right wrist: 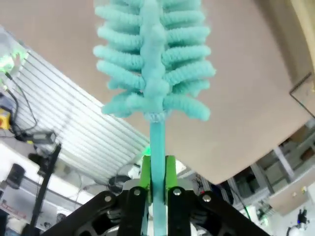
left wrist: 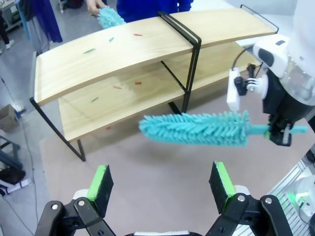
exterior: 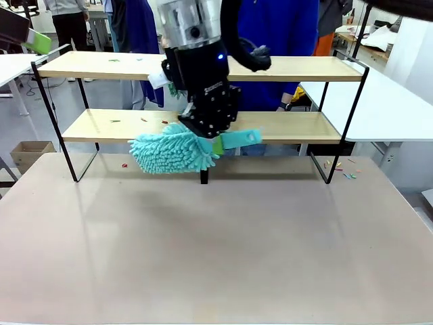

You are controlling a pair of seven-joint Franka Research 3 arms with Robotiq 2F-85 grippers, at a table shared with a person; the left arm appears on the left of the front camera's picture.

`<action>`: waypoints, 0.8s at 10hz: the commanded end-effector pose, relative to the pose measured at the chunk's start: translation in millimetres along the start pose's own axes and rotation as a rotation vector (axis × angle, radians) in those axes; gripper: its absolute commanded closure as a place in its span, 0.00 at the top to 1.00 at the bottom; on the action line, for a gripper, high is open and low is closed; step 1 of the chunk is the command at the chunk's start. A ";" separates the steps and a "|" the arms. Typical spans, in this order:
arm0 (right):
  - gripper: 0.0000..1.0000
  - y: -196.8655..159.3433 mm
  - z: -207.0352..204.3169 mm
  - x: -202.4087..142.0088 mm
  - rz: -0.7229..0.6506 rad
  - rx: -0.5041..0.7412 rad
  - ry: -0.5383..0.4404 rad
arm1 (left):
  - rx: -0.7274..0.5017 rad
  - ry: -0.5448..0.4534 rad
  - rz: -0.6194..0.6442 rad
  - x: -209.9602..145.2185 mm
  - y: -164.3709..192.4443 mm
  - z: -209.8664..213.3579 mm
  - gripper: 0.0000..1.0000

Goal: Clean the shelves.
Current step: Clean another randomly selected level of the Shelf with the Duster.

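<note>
Currently, the right gripper (exterior: 215, 139) is pressed together on the thin handle of the teal duster (exterior: 172, 150); the right wrist view shows the green pads (right wrist: 145, 172) clamping the stem on both sides. In the front view, the duster head extends toward 9 o'clock from the gripper and the handle end toward 3 o'clock. The head hangs just in front of the lower board, above the table (exterior: 216, 257).

The shelves (exterior: 291, 68) stand at the 12 o'clock edge of the table, with both boards level. Small coloured scraps (exterior: 114, 61) lie on both boards, mostly toward 9 o'clock.

The left gripper (left wrist: 160, 182) is spread wide and holds nothing; its view looks down on the shelves at 12 o'clock.

A person in blue stands behind the shelves. In the left wrist view, the person's hand (left wrist: 93, 6) holds a second duster (left wrist: 109, 17) at 11 o'clock.
</note>
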State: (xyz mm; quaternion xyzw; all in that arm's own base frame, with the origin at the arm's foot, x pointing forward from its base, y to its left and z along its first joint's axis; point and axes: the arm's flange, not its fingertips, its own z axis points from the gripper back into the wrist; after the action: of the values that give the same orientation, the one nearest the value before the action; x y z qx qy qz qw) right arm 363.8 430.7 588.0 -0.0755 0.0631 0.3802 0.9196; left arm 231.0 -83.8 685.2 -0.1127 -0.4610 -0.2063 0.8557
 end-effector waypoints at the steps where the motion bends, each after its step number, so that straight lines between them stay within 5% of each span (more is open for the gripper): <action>1: 0.13 -7.3 10.6 13.6 -0.108 0.056 -0.154 | -0.001 -0.001 -0.003 0.4 0.4 0.0 1.00; 2: 0.13 -8.8 6.9 13.8 -0.101 0.057 -0.122 | -0.001 -0.001 -0.003 0.4 0.4 0.0 1.00; 4: 0.13 -0.7 13.9 -33.1 0.308 0.189 -0.005 | -0.001 -0.001 -0.003 0.4 0.4 0.0 1.00; 5: 0.13 1.9 18.2 -84.1 0.489 0.177 0.112 | -0.001 -0.001 -0.003 0.4 0.4 0.0 1.00; 8: 0.13 -12.0 3.7 -204.1 0.502 0.166 0.175 | -0.001 -0.001 -0.003 0.4 0.4 0.0 1.00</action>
State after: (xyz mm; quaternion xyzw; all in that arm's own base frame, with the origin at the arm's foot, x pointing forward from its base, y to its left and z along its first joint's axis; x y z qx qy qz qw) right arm 235.7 323.5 641.8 0.0043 0.2059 0.5798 0.7883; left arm 230.3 -84.4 685.5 -0.1121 -0.4616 -0.2069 0.8553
